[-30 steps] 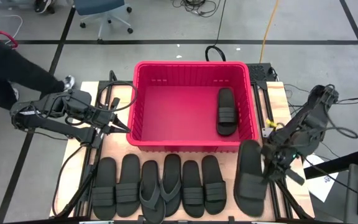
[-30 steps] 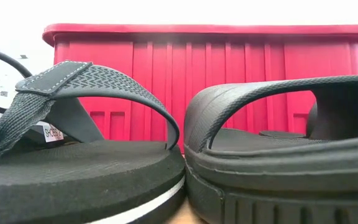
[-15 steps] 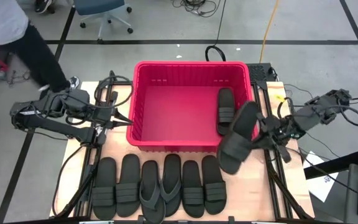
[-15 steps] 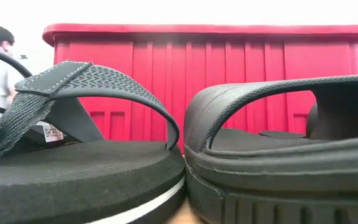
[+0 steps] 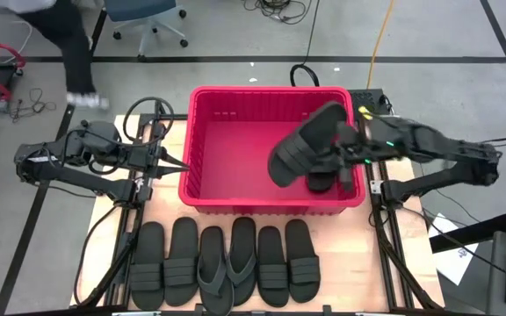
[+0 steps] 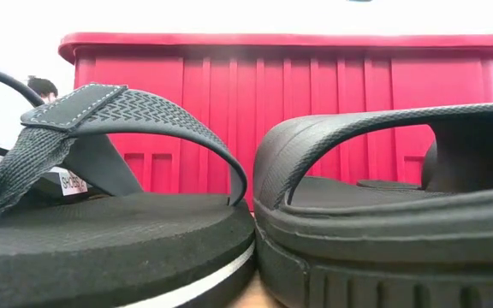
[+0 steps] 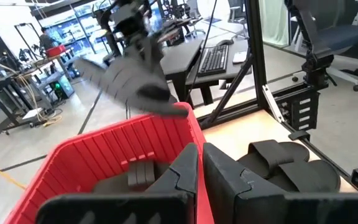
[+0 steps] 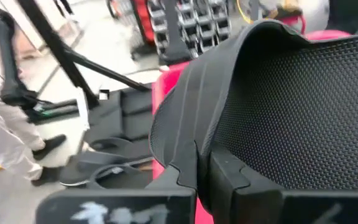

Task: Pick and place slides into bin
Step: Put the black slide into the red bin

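The red bin (image 5: 235,145) stands at the table's far middle; one black slide (image 5: 321,180) lies on its floor at the right. My right gripper (image 5: 344,151) is shut on another black slide (image 5: 304,143) above the bin's right half; that slide also shows in the left wrist view (image 7: 129,74). Several slides (image 5: 227,263) lie in a row along the near edge, one of them and a flip-flop close up in the low view (image 6: 101,222). My left gripper (image 5: 181,168) is shut and empty at the bin's left wall. My right gripper pinches the slide's strap between its two fingers. The fingers come level from the table's right side. The slide is lifted clear above the bin and tilted, its textured footbed (image 8: 303,106) toward the wrist camera.
The bin's thick rim (image 6: 289,41) rises behind the near row of slides. Bare wood shows at the table's near right (image 5: 358,254). Cables and arm frames run along both table sides. A person's legs (image 5: 77,53) show at the far left of the floor.
My right gripper has lifted the slide off the table's near right corner, carried it up and toward the far left, and now holds it over the bin. The slide has tipped from flat to tilted. The person has walked on behind the table.
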Robot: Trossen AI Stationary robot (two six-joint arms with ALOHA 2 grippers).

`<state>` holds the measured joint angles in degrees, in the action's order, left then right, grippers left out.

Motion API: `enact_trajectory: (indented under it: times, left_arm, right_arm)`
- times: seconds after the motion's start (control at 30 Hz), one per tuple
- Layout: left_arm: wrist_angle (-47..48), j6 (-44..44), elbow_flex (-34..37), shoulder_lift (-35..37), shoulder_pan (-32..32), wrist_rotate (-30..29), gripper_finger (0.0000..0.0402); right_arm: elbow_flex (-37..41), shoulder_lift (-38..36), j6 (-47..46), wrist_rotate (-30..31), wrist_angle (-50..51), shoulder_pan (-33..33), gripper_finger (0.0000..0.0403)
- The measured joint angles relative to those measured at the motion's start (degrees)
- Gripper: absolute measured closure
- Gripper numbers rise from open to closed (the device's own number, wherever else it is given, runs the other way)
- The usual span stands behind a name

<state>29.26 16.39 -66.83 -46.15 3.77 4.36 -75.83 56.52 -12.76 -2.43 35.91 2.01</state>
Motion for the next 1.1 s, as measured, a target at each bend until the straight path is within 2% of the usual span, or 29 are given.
enact_trajectory:
  times: [0.3, 0.4, 0.5, 0.67, 0.87, 1.1]
  left_arm:
    - [0.03, -1.81, 0.00, 0.02, 0.01, 0.02, 0.0376]
    - [0.09, -1.89, 0.00, 0.02, 0.00, 0.04, 0.0376]
    - [0.15, -1.69, 0.00, 0.02, 0.01, 0.04, 0.0376]
    - [0.15, -1.67, 0.00, 0.02, 0.01, 0.04, 0.0376]
    - [1.72, -1.65, 0.00, 0.00, 0.02, 0.04, 0.0376]
    - [2.27, -1.60, 0.00, 0.02, 0.01, 0.04, 0.0376]
  right_arm:
    - [0.02, 10.61, 5.02, -21.30, 2.06, 20.77, 0.0401]
    - [0.02, 13.60, 9.84, -25.25, 4.49, 25.82, 0.0401]
    - [0.02, 17.31, 16.55, -26.12, 3.86, 28.68, 0.0401]
    - [0.02, 24.01, 21.80, -26.37, 5.15, 30.63, 0.0401]
    - [0.02, 30.78, 29.00, -26.08, 11.20, 31.51, 0.0401]
    - [0.02, 37.01, 35.00, -24.89, 11.35, 31.81, 0.0401]
